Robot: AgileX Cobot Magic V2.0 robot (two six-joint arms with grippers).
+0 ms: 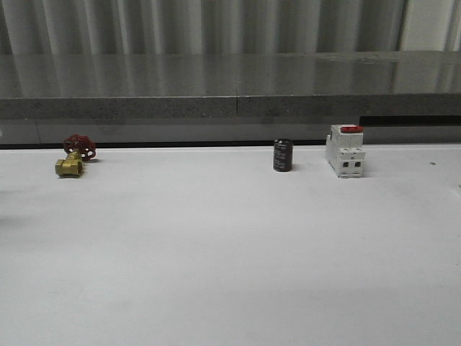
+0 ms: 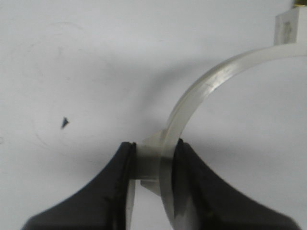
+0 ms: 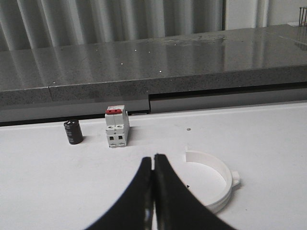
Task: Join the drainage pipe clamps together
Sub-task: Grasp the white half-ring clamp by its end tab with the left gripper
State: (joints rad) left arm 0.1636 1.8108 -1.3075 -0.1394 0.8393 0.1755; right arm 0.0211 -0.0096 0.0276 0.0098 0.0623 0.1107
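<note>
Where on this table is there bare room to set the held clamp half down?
The white table lies bare in front of the brass valve, capacitor and breaker, and between valve and capacitor. It is tighter near the right gripper, beside the other clamp half.

The left tool point(image 2: 152, 167), at the bottom centre of the left wrist view, has its black fingers point(image 2: 110, 191) clamped on a clamp half point(image 2: 201, 88). The right tool point(image 3: 153, 179), bottom centre of the right wrist view, is closed, fingertips together, empty.
</note>
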